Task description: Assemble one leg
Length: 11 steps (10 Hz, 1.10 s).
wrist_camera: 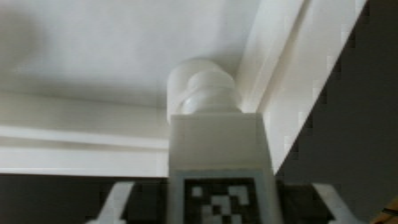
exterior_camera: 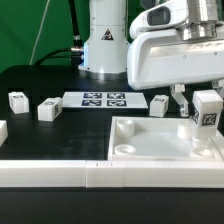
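Observation:
My gripper [exterior_camera: 205,122] is shut on a leg [exterior_camera: 206,111], a small white block with a black-and-white tag, and holds it upright over the near right corner of the large white tray [exterior_camera: 150,150]. In the wrist view the leg [wrist_camera: 217,150] fills the middle, with its rounded tip over the tray's corner [wrist_camera: 107,60]. Whether the tip touches the tray I cannot tell. Three other legs lie on the black table: two at the exterior view's left [exterior_camera: 17,100] [exterior_camera: 48,109] and one behind the tray [exterior_camera: 159,103].
The marker board [exterior_camera: 104,98] lies flat behind the tray. A white rail [exterior_camera: 60,173] runs along the table's front edge. The robot's base [exterior_camera: 105,45] stands at the back.

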Each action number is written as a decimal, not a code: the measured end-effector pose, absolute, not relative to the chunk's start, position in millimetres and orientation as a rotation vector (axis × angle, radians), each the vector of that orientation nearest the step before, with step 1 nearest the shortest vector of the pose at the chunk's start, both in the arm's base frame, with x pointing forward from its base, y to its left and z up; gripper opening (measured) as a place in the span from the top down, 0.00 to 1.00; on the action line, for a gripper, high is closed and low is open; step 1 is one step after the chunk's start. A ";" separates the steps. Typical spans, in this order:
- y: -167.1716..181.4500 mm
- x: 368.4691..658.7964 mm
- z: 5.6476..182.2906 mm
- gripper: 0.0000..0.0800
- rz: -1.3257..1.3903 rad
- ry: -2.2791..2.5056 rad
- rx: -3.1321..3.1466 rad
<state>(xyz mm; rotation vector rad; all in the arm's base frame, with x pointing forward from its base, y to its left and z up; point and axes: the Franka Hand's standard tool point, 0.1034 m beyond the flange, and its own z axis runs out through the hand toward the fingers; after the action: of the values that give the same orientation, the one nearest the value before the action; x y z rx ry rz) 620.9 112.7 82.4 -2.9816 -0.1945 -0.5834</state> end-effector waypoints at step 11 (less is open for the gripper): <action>117.7 606.0 63.1 0.64 -0.846 -0.202 -2.942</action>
<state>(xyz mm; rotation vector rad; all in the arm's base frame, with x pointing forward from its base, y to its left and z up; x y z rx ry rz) 606.0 117.7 63.1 -2.9423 -0.2018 -0.8457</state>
